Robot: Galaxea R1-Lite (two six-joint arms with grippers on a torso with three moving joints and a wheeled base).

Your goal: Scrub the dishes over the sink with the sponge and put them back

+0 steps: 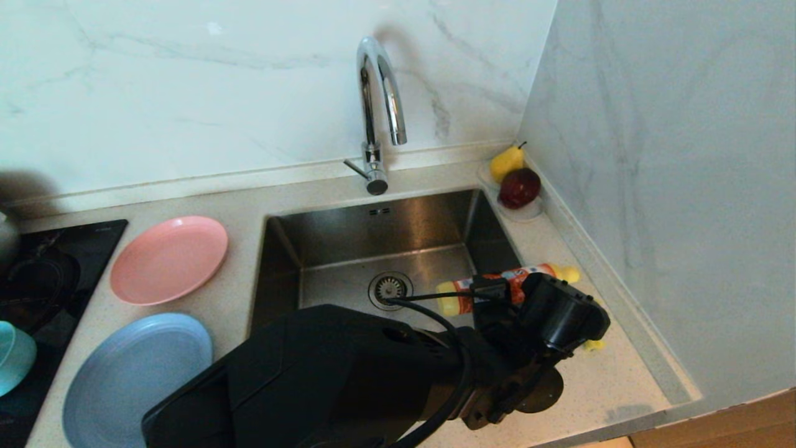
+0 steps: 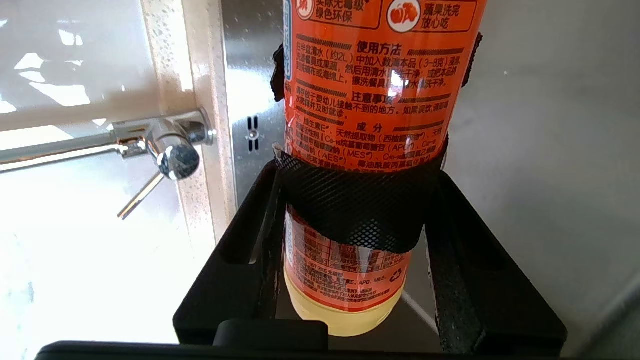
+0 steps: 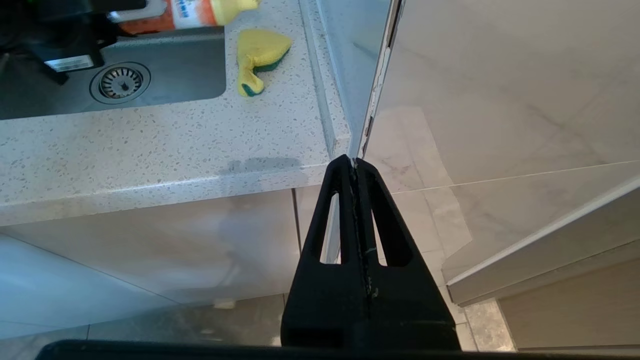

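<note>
**Left tool holding the orange bottle over the sink edge**

Right now my head camera gives me the layout: the sink (image 1: 385, 249) with its tap (image 1: 379, 112), the pink plate (image 1: 169, 259) and blue plate (image 1: 134, 376) on the worktop (image 1: 597, 379) to its left, and the teal bowl (image 1: 12, 358) cut off at the frame's left edge. My own left arm blocks much of the near side, and only a yellow sliver of the sponge (image 1: 594, 345) peeks out beside it.

From the left wrist camera I see what the head view hides: the left tool (image 2: 357, 210) is clamped on the orange bottle (image 2: 375, 100), a finger (image 2: 240, 250) on each side. That bottle lies on its side across the sink's right rim, yellow cap toward the side wall, base toward the drain.

The right wrist camera shows the whole sponge (image 3: 260, 57), lying on the worktop right of the sink, just beside the bottle cap, crumpled, its long axis running roughly from the near edge toward the back wall. It also shows the right tool (image 3: 356, 165) pinched closed on nothing, parked below the worktop's front edge.

A pear (image 1: 507, 162) and a dark red fruit (image 1: 519, 186) sit in the back corner.
</note>
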